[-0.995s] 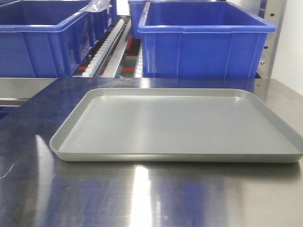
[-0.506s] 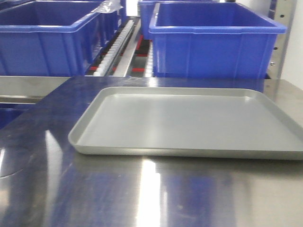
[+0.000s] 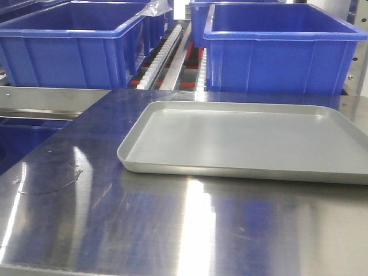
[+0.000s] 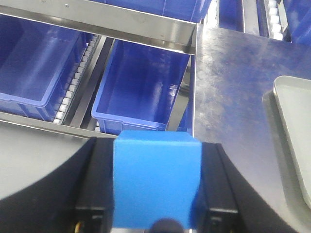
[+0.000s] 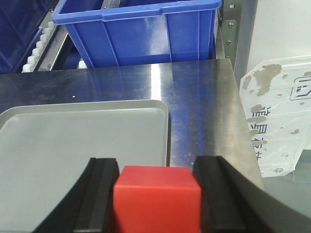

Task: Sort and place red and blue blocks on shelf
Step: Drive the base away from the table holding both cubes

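First, writing: a white sheet [image 5: 277,121] right of the worktop [image 5: 204,111] carries printed characters, too worn and cut off to read
Left gripper: the left gripper [image 4: 156,155] is clenched on the blue block [image 4: 158,194], with black fingers [image 4: 99,184] pressed to both its sides
Blue block: held in the air over the front of the shelf [image 4: 121,24], left of the worktop's edge
Right gripper: the right gripper [image 5: 156,177] is grasping the red block [image 5: 156,206] between its two pads [image 5: 104,194]
Red block: held above the worktop, by the right edge of the grey tray [image 5: 73,141]
Surface: brushed steel worktop, glossy, mirroring blue; the tray lies flat on it
Room: large blue bins [image 3: 276,54] stand on the shelf tiers with white rollers [image 3: 164,54] between them; more bins sit on a lower tier
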You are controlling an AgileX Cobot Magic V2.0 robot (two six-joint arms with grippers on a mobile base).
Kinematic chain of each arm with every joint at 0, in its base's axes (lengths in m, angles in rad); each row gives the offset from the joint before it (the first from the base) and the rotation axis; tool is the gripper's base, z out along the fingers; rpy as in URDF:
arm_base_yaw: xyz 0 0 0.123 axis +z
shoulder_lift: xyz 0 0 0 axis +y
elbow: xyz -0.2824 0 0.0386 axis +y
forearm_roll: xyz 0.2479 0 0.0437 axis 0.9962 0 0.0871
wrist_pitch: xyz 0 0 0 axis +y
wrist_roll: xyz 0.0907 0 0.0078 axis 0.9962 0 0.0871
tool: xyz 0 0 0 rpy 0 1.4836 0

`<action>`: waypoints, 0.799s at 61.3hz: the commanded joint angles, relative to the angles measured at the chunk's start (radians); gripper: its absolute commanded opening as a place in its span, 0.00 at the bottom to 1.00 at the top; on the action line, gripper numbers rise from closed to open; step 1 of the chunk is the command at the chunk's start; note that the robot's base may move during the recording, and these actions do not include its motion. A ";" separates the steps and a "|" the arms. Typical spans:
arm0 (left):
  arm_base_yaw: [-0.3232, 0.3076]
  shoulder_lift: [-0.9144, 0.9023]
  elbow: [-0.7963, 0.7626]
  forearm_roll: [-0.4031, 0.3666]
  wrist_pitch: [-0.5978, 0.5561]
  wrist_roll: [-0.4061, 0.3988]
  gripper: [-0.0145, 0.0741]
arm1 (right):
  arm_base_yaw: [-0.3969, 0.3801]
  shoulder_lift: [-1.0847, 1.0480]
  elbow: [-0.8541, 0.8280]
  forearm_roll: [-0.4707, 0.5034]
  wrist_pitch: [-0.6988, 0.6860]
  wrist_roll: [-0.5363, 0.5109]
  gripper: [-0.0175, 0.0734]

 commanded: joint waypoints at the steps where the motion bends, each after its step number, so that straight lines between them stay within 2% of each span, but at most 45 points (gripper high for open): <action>1: 0.001 -0.006 -0.028 -0.009 -0.083 -0.009 0.25 | -0.005 -0.002 -0.028 -0.018 -0.087 -0.007 0.26; 49: 0.001 -0.006 -0.028 -0.009 -0.083 -0.009 0.25 | -0.005 -0.002 -0.028 -0.018 -0.087 -0.007 0.26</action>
